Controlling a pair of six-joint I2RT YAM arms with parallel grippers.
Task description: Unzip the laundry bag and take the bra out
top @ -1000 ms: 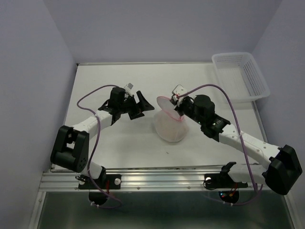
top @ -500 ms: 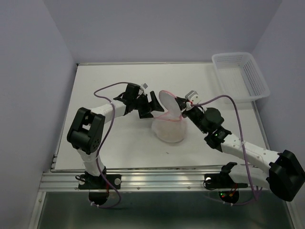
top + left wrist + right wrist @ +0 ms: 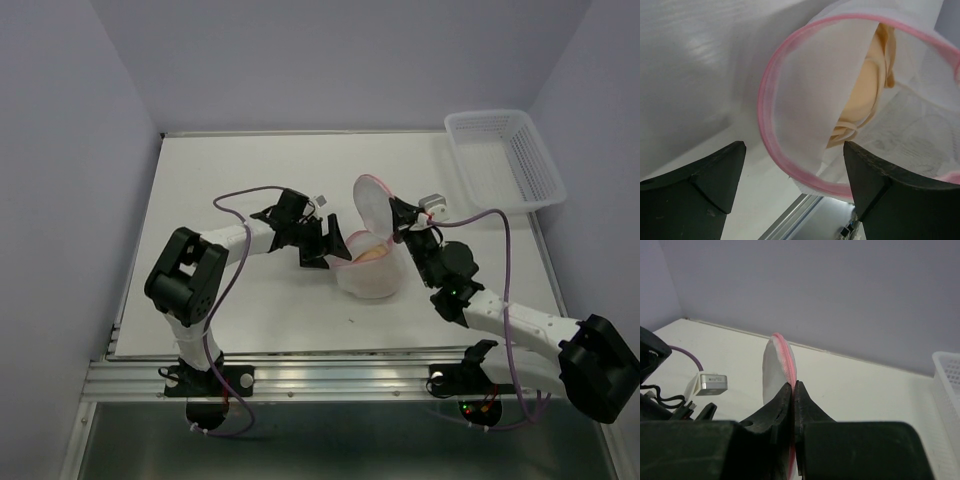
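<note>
The white mesh laundry bag (image 3: 372, 278) with pink piping sits mid-table, its round lid (image 3: 371, 204) lifted upright. My right gripper (image 3: 397, 216) is shut on the lid's pink zipper edge (image 3: 785, 357). The peach bra (image 3: 368, 252) shows inside the open mouth; in the left wrist view it (image 3: 871, 95) lies behind the pink rim (image 3: 771, 145). My left gripper (image 3: 332, 249) is open at the bag's left rim, its jaws straddling the rim's lower edge without touching it.
A white plastic lattice basket (image 3: 506, 158) stands at the table's back right corner; its edge shows in the right wrist view (image 3: 947, 385). Purple cables loop over both arms. The table's near edge has a metal rail (image 3: 330, 375).
The right gripper has raised the lid up and to the right, opening the bag wide and exposing the bra. The left gripper has moved right, up to the bag's rim.
</note>
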